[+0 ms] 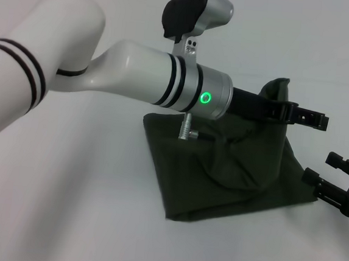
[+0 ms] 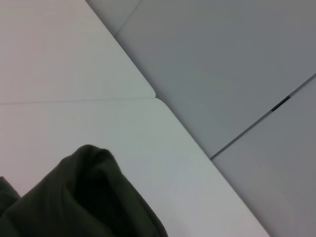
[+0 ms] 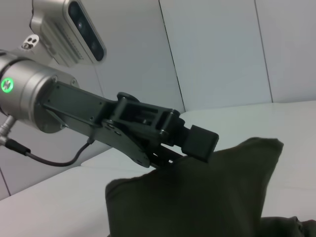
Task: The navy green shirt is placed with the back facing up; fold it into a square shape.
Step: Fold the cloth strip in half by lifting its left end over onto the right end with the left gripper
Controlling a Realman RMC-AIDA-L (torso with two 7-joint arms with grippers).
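At the near right edge, the right end effector [image 1: 335, 175] is held wide open, just beside the shirt [image 1: 232, 172]. The shirt lies folded on the white table [image 1: 93, 221]. Its far corner is raised, beside the open left end effector [image 1: 286, 110].

The counter [image 1: 81, 220] is plain white and smooth. In the left wrist view it ends in a rounded corner, with a seam running across its surface. Directly on it lies the navy green shirt [image 1: 219, 177], bunched into a rough folded heap, one corner lifted above the rest.
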